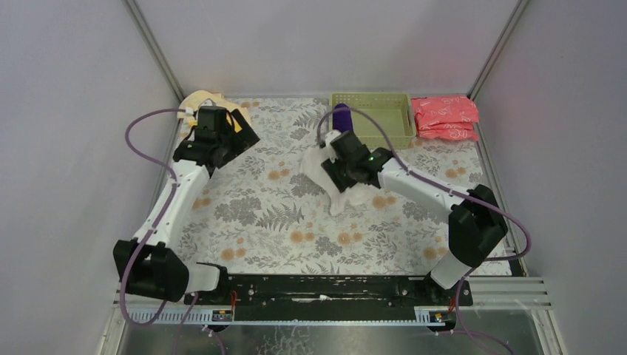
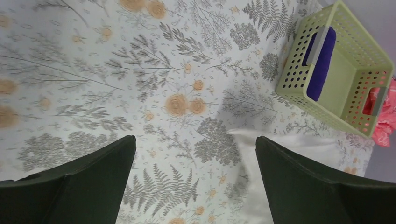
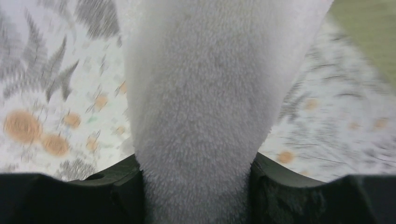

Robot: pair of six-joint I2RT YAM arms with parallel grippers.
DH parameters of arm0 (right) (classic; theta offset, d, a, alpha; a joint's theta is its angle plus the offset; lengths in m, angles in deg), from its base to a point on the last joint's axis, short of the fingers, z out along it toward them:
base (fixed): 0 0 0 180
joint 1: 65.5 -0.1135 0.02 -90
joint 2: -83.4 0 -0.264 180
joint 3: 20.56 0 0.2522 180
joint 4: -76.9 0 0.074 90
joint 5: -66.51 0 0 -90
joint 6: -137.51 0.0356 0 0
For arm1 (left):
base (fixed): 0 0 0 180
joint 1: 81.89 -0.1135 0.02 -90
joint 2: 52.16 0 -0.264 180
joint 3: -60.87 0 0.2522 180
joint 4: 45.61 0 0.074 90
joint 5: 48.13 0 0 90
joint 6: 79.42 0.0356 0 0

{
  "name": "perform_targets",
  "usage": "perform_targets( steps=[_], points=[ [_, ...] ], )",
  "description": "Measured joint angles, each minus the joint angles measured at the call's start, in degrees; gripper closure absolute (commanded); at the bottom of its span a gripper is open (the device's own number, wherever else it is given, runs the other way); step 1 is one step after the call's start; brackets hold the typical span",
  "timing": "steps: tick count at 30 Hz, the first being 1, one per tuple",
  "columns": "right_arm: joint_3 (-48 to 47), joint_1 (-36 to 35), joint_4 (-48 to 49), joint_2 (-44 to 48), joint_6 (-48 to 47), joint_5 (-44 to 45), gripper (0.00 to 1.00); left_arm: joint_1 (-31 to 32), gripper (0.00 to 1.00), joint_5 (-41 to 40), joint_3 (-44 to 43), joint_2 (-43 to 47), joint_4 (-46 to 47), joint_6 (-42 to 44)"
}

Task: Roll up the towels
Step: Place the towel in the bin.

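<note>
Floral surface (image 1: 281, 214), grey ferns and orange blooms on white, spread between pale grey walls (image 1: 318, 44) with slim metal rails (image 1: 153, 48) running up the two far corners. At the far edge, right of middle, a light green basket (image 1: 384, 118) with rows of holes in its walls and a handle slot in each end, standing level, open side up. Just beside its right end, in the far right corner, pink-red plastic-wrapped packets (image 1: 445, 118) stacked flat; touching the basket or not, unclear.
</note>
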Motion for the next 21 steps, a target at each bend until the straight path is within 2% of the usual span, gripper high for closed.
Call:
perform_targets(
  steps=[6,10,15,21],
  points=[
    [-11.37,7.37,-3.1,1.36,1.14,9.27,0.77,-0.02,0.0,-5.81,0.26,6.78,-4.04,7.39],
    [-17.9,13.18,-3.58,0.17,-0.04,17.07,0.77,-0.02,0.0,-8.68,3.5,8.66,-4.26,10.84],
    [-26.36,18.62,-2.19,-6.19,-3.65,24.61,0.78,-0.24,0.0,-10.23,7.61,8.9,-4.94,12.9],
    [-32.33,21.07,0.79,-18.43,-5.77,27.89,0.79,-0.37,0.0,-10.6,8.07,8.39,-5.09,13.64]
  ],
)
